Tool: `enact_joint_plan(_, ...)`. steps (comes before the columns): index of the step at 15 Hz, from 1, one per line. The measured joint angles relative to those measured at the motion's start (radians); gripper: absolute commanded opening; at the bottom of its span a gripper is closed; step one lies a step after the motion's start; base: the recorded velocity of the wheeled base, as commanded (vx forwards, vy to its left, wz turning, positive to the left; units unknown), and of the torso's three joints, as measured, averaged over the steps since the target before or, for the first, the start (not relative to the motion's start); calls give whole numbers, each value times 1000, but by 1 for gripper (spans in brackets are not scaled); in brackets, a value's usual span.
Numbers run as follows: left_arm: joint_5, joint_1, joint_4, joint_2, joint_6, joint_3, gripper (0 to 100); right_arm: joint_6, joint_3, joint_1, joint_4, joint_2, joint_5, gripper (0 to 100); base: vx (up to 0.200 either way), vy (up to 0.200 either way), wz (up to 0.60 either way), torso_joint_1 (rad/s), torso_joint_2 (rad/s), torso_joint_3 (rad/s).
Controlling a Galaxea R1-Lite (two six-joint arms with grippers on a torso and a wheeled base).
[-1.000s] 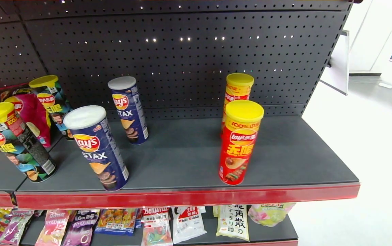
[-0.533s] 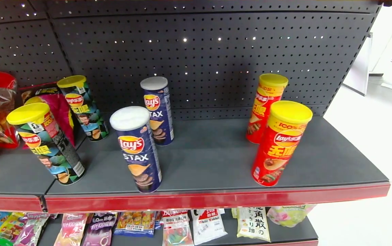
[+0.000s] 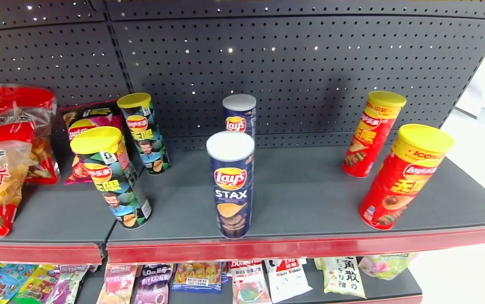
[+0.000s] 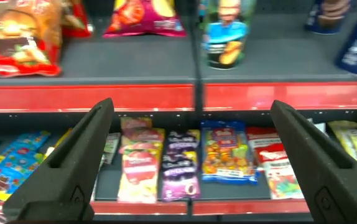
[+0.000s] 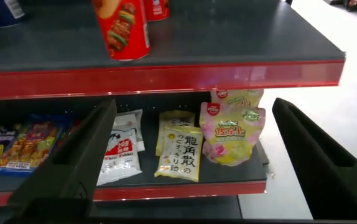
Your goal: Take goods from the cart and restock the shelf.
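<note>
- Shelf first: the dark grey metal shelf with a red front lip (image 3: 310,245) carries upright crisp tubes.
- Centre front stands a navy cardboard tube with a white lid (image 3: 230,185), with a second navy tube (image 3: 239,113) close behind at 12 o'clock.
- At 3 o'clock there's a red tube with a yellow lid (image 3: 403,177); at 9 o'clock, a teal patterned tube (image 3: 111,177).
- The left gripper (image 4: 191,106) is spread wide and empty, facing colourful snack sachets (image 4: 178,165) one level down.
- The right gripper (image 5: 194,102) gapes just as wide, holding nothing.

My left gripper (image 4: 192,104): two matte black wedge fingers (image 4: 66,168), a round recessed screw (image 4: 76,194) near each base. My right gripper (image 5: 195,104): same black tapered pair.
</note>
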Motion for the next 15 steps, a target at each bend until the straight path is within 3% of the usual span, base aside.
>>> enact_joint_plan(1,0,0,0,0,0,0,100,0,0,0,0,0,0,100,0,200,0,12,2,-7)
enact_joint_plan(15,0,0,0,0,-1,0,100,0,0,0,0,0,0,100,0,0,0,0,0,0)
